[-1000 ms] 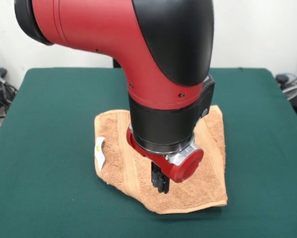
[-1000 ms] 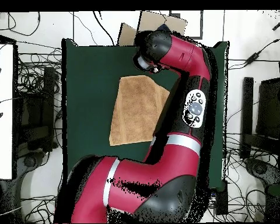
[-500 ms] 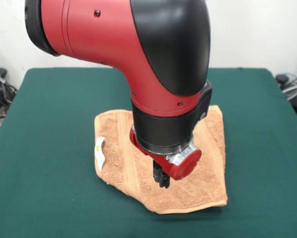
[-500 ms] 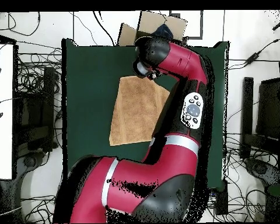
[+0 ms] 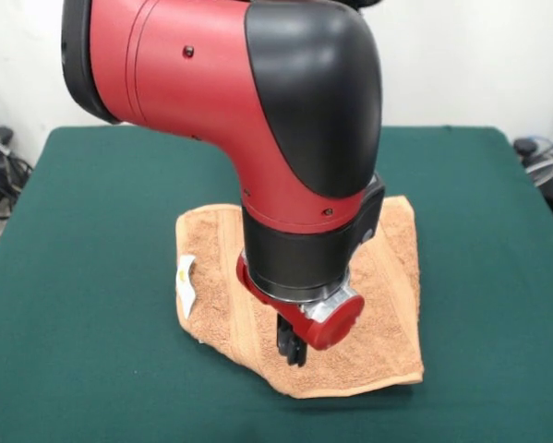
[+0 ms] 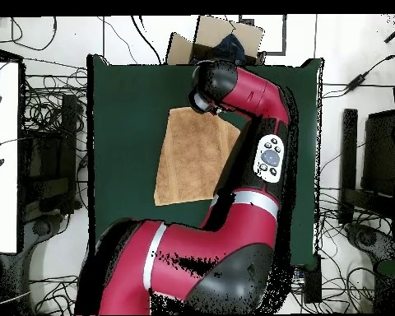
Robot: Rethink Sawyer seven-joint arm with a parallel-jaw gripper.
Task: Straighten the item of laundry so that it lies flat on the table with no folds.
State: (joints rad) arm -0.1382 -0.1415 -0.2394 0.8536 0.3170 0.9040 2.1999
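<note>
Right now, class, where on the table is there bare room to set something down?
Bare green table lies on both sides of the towel and behind it. It is crowded at the towel itself, where the pincer hangs low.

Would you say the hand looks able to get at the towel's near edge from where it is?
Probably yes: the hand hangs right over the towel near that edge, with nothing between them.

Tan towel (image 5: 387, 305) spread on green table (image 5: 91, 240)
</note>
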